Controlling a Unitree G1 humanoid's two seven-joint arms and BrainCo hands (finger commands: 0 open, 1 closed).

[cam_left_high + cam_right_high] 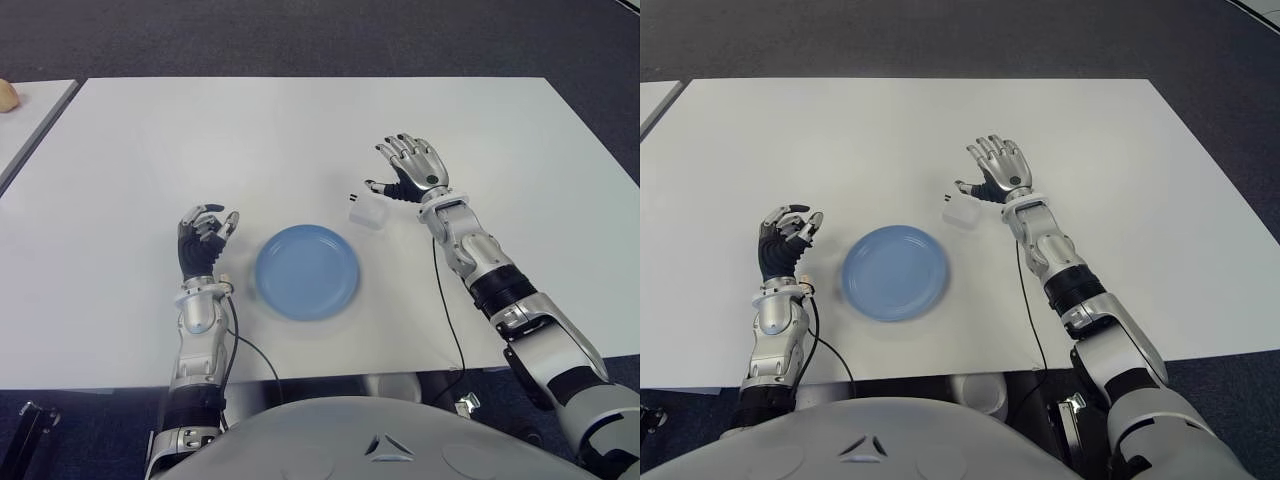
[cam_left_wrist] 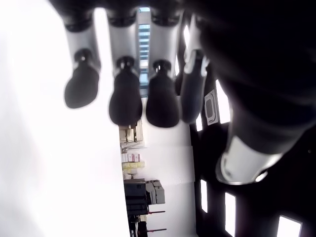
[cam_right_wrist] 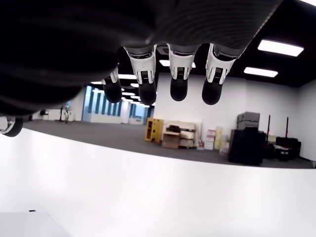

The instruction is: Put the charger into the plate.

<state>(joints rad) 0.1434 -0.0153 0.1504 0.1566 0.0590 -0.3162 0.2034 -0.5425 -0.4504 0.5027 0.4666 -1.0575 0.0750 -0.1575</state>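
The white charger (image 1: 367, 213) lies on the table (image 1: 300, 130), just beyond and to the right of the blue plate (image 1: 306, 271), which holds nothing. The right hand (image 1: 410, 168) sits just beside the charger on its far right side, fingers spread and holding nothing; the thumb looks close to the charger, though whether it touches is hard to tell. The left hand (image 1: 203, 238) shows to the left of the plate, fingers loosely curled and empty. To grasp well, the right hand should lower over the charger, set thumb and fingers on opposite faces, and close firmly before lifting, since the small block could slide away on the smooth table.
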